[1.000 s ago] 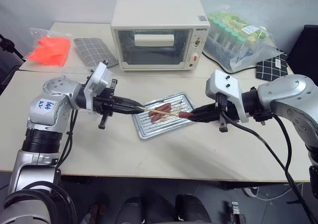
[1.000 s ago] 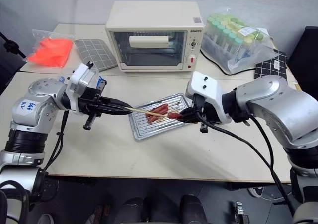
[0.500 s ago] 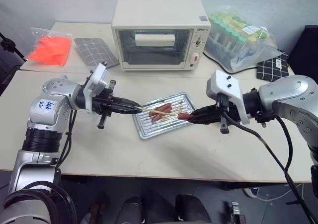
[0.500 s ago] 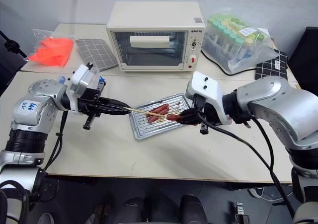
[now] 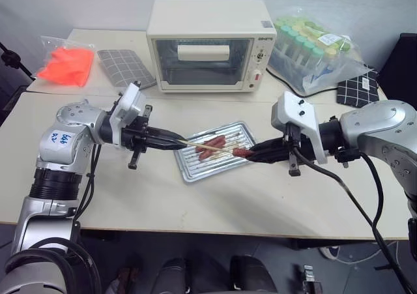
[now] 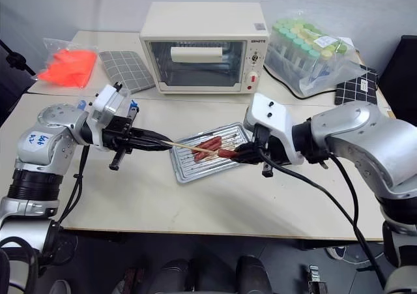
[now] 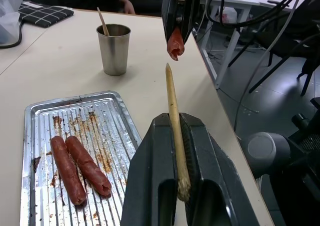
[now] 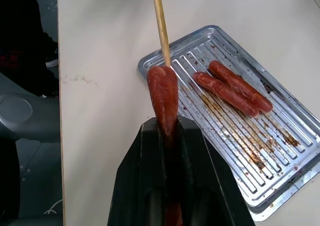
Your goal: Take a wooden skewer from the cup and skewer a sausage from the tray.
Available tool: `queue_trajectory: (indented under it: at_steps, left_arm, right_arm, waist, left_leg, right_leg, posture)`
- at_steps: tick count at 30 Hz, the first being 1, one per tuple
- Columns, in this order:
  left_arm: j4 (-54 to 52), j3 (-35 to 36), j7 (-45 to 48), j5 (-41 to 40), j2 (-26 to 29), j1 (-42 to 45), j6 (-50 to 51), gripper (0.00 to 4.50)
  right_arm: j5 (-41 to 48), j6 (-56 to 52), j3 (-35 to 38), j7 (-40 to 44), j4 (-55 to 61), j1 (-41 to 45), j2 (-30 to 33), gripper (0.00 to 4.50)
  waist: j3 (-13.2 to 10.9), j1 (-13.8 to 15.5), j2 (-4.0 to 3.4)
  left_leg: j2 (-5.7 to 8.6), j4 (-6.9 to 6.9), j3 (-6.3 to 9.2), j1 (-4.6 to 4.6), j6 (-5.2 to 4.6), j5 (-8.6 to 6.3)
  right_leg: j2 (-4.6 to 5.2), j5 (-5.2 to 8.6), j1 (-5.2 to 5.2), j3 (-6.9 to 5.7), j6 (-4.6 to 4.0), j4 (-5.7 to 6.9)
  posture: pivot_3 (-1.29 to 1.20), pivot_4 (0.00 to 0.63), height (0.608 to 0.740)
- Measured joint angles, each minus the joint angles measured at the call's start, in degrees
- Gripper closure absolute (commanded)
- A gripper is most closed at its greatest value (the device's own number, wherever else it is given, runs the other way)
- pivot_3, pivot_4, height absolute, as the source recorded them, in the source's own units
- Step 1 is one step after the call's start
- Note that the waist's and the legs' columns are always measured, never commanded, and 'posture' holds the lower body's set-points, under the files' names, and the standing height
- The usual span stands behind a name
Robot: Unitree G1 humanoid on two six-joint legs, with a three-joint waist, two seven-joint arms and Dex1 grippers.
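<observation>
My left gripper [image 5: 177, 141] is shut on a wooden skewer [image 5: 205, 147], which points level toward the right arm. My right gripper [image 5: 254, 154] is shut on a reddish-brown sausage [image 8: 162, 93], held end-on to the skewer above the silver tray [image 5: 187, 173]. The skewer's tip [image 8: 164, 60] is at the sausage's free end; I cannot tell if it has gone in. Two more sausages [image 7: 77, 168] lie side by side in the tray. The cup [image 7: 114, 49] stands on the table beyond the tray, with one skewer in it.
A cream toaster oven [image 5: 207, 46] stands behind the tray. A clear bag of green-capped tubes [image 5: 313, 53] is at the back right, an orange bag [image 5: 64, 66] and a grid-patterned cloth [image 5: 124, 66] at the back left. A black cable [image 5: 352, 196] trails from the right arm.
</observation>
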State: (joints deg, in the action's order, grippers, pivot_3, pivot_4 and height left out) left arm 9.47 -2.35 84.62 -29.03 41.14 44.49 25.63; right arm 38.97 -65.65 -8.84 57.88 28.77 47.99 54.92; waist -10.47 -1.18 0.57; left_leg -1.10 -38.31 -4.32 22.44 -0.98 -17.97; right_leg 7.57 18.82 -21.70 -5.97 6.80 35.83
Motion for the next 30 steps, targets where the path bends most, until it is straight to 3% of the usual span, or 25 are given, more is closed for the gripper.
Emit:
queue_trajectory:
  at_steps: [30]
  left_arm:
    - [-0.20, 0.03, 0.01, -0.14, -0.11, 0.63, 0.49, 4.50]
  right_arm:
    - [-1.90, 1.67, -2.12, -0.45, -1.96, -0.99, -2.59, 4.29]
  waist:
    - [0.00, 0.06, 0.00]
  left_leg:
    - [0.00, -0.03, 0.00, 0.00, 0.00, 0.00]
  right_leg:
    - [0.00, 0.00, 0.00, 0.00, 0.00, 0.02]
  posture:
    - [0.00, 0.150, 0.740]
